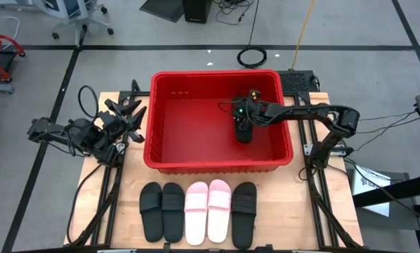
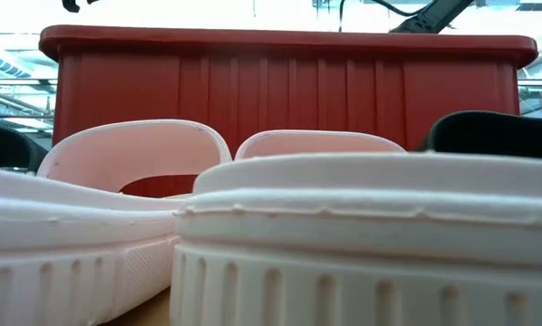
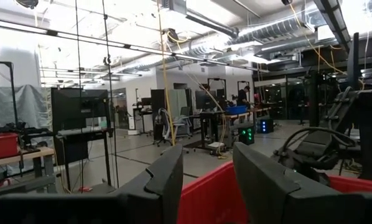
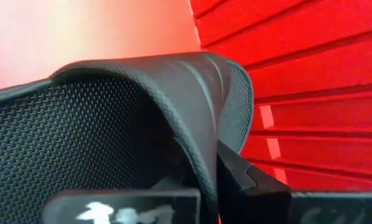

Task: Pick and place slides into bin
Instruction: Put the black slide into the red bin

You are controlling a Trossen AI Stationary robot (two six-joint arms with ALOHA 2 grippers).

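Right fingers [image 4: 242, 180] are clamped tight on the strap of a black slide [image 4: 111, 124]; wrist view shows the textured strap filling most of the frame, with the ribbed red wall of the bin [image 4: 310, 93] right behind it. From above, the right gripper [image 1: 244, 125] sits inside the bin [image 1: 196, 163], over the right half of its floor, and the held slide [image 1: 244, 132] shows as a dark shape below it. Can't tell if the slide touches the bin floor or hangs just above it. Right arm reaches in from the right side of the table over the bin's rim.

Left fingers [image 3: 167, 180] stand partly apart with nothing between them; wrist view looks past them over the bin's red rim [image 3: 211, 193] into the room. Left gripper [image 1: 126, 116] is parked just outside the bin's left wall, off the table surface.

Five slides lie in a row on the table [image 1: 294, 211] in front of the bin, side by side, toes toward the bin: two black [image 1: 151, 209] [image 1: 173, 209], two pink [image 1: 195, 211] [image 1: 219, 209], then one black [image 1: 244, 213]. Low view looks across the pink pair [image 2: 343, 235] at the bin's front wall [image 2: 280, 91].
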